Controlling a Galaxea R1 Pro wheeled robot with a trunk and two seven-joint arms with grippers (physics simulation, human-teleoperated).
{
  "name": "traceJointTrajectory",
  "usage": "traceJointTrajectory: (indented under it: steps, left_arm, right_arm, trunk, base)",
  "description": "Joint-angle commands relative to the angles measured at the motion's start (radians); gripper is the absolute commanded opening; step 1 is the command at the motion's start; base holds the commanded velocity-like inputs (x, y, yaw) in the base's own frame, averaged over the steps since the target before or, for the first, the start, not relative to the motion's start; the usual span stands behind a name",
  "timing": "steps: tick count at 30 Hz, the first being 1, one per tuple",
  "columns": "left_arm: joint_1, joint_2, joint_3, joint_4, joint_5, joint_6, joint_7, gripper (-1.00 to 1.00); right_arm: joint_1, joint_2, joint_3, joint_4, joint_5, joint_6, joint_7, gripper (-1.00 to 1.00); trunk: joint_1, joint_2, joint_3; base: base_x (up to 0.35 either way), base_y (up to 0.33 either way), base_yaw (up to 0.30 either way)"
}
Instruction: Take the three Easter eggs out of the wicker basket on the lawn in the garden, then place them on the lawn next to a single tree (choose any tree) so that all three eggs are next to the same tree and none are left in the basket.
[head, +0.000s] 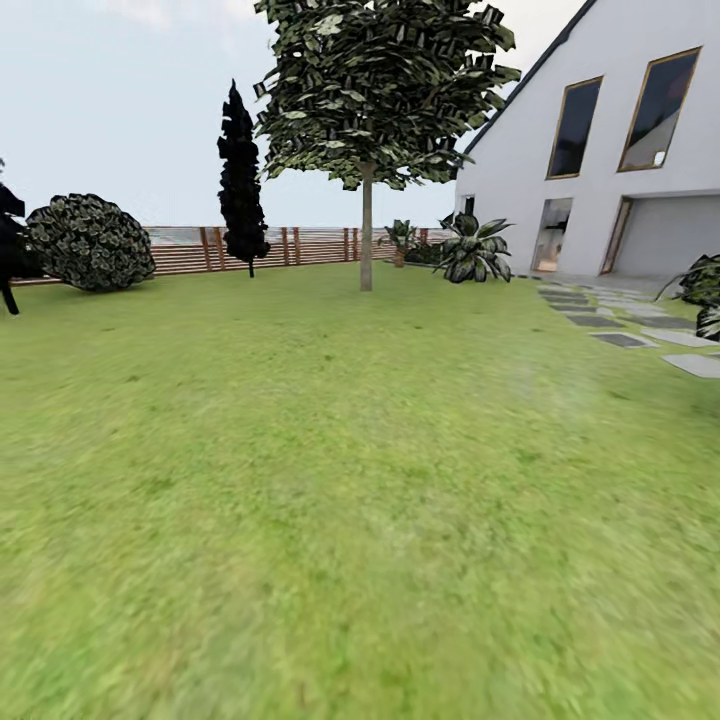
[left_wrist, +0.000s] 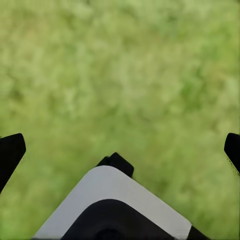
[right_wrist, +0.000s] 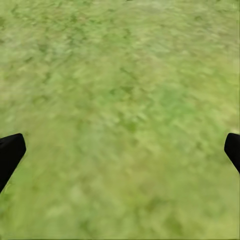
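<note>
Green lawn (head: 330, 480) ahead, tree (head: 366, 225) far; left gripper (left_wrist: 120, 150) and right gripper (right_wrist: 120, 150) spread wide, empty, in transit.

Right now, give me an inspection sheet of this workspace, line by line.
Surface: lawn, short patchy green grass, flat.
Job's things: tree with a straight trunk stands ahead near the fence; basket and eggs, nothing seen.
Clutter: nothing seen on the grass.
Grippers: left gripper open above grass, holding nothing; right gripper open above grass, holding nothing.
Cables: nothing seen.
Surroundings: white house at right, stepping stones before it, wooden fence behind, round bush at left, dark conifer, leafy plant.
</note>
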Motion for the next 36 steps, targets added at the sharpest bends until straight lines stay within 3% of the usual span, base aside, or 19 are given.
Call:
traceJointTrajectory:
  steps: [1, 6, 13, 36]
  left_arm:
    - [0.0, 0.0, -0.002, -0.002, 0.004, 0.01, -0.001, 1.0]
    - [0.0, 0.004, -0.004, -0.01, -0.025, 0.065, -0.003, 1.0]
    - [0.0, 0.01, -0.003, -0.081, -0.035, 0.094, -0.006, 1.0]
    - [0.0, 0.009, -0.003, -0.08, -0.04, 0.065, -0.004, 1.0]
  right_arm:
    - [0.0, 0.0, 0.003, 0.0, -0.006, -0.003, 0.0, 1.0]
    - [0.0, 0.0, 0.003, 0.0, -0.006, -0.003, 0.0, 1.0]
    - [0.0, 0.0, 0.005, 0.001, -0.003, -0.003, 0.003, 1.0]
    - [0.0, 0.002, 0.005, 0.002, -0.002, -0.003, 0.003, 1.0]
  trunk:
    - [0.001, 0.0, -0.001]
    - [0.001, 0.0, -0.001]
    - [0.001, 0.0, -0.001]
    - [0.001, 0.0, -0.001]
  base:
    - [0.321, 0.115, 0.244]
    - [0.331, 0.07, 0.245]
    - [0.324, 0.052, 0.145]
    - [0.333, 0.02, 0.003]
